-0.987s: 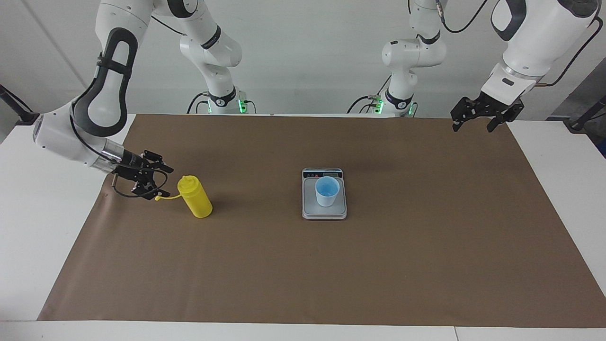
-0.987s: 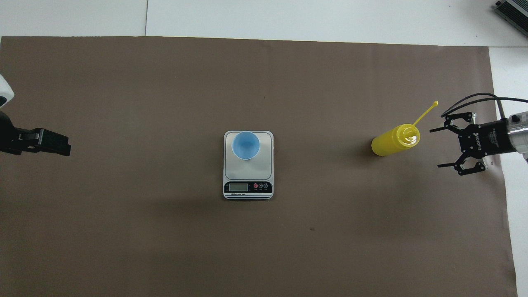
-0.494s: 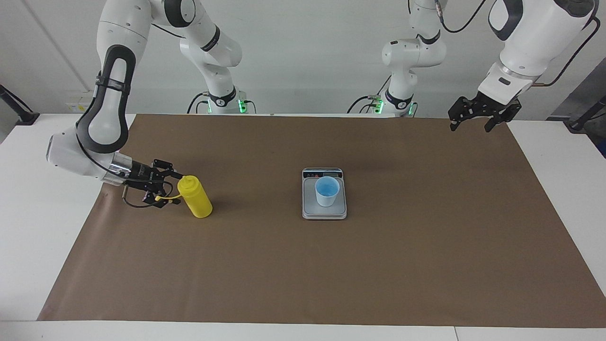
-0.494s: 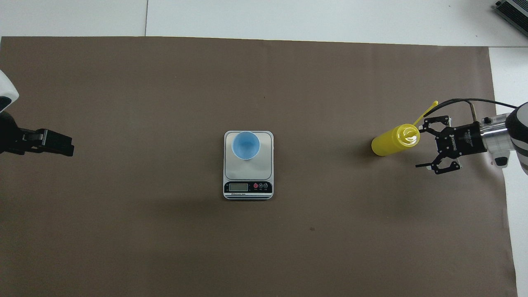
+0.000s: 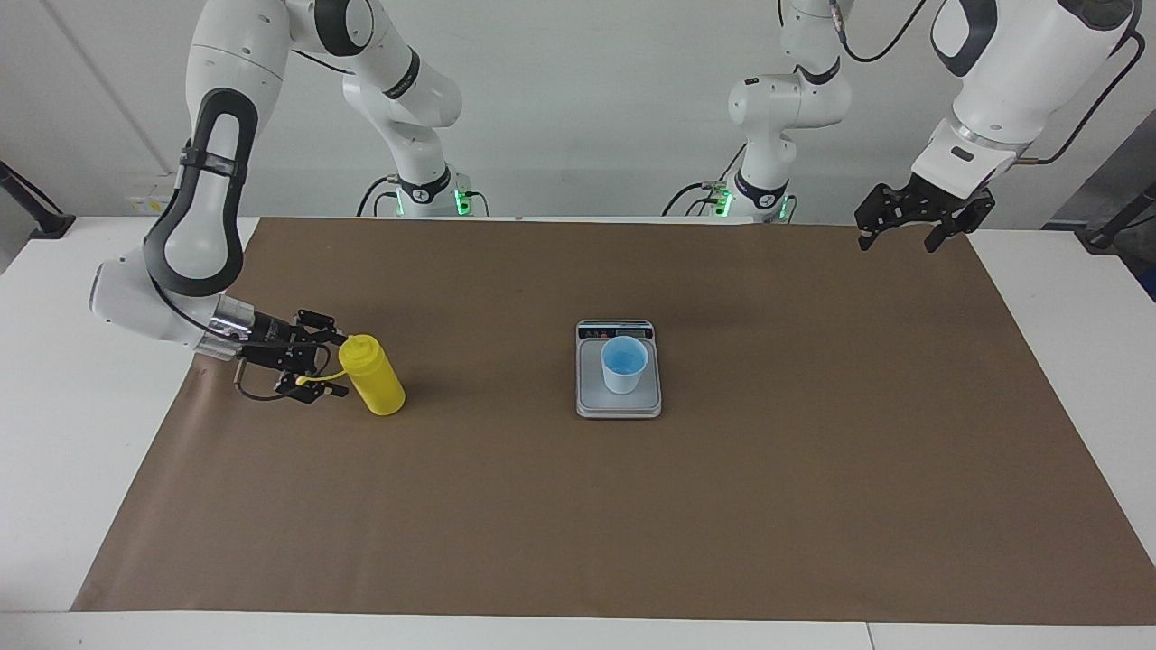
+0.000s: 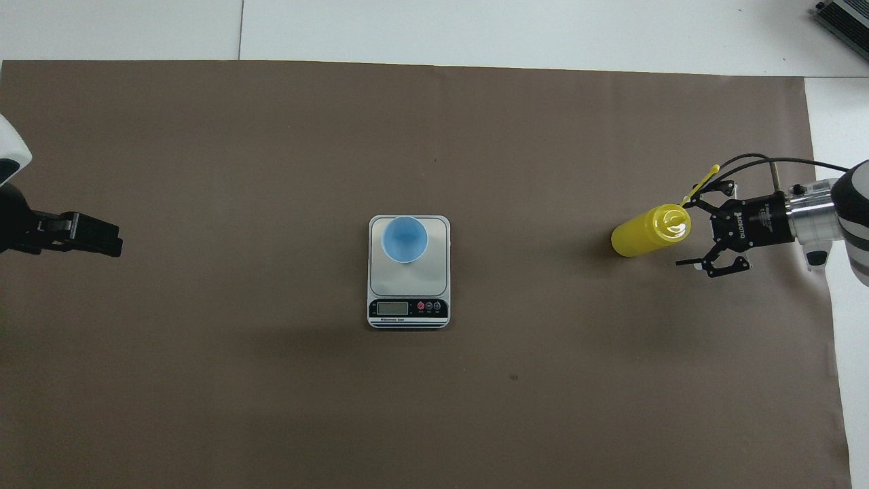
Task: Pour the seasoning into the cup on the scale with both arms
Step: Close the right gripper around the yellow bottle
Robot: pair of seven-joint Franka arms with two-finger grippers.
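Yellow squeeze bottle [image 5: 374, 376] upright on the brown paper sheet [image 5: 578, 506], toward the right arm's end of the table; cylindrical body, domed nozzle top, thin yellow cap strap [image 6: 703, 182] trailing out from the neck. Right gripper [image 5: 332, 365] low and slanted downward, fingers spread wide, tips just reaching the bottle's top: one fingertip [image 5: 336, 338] beside the dome, the other [image 5: 338, 392] beside the body, the strap lying between them. Not closed on the bottle. Light-blue cup [image 5: 624, 364], brighter blue inside, on the grey plate of the silver kitchen scale [image 5: 619, 402] at mid-table, well apart from those fingers; dark display strip [image 6: 408, 309] at the scale's robot end. Left gripper [image 5: 907, 236] waiting, raised over the sheet at its own end, fingers apart, holding nothing.
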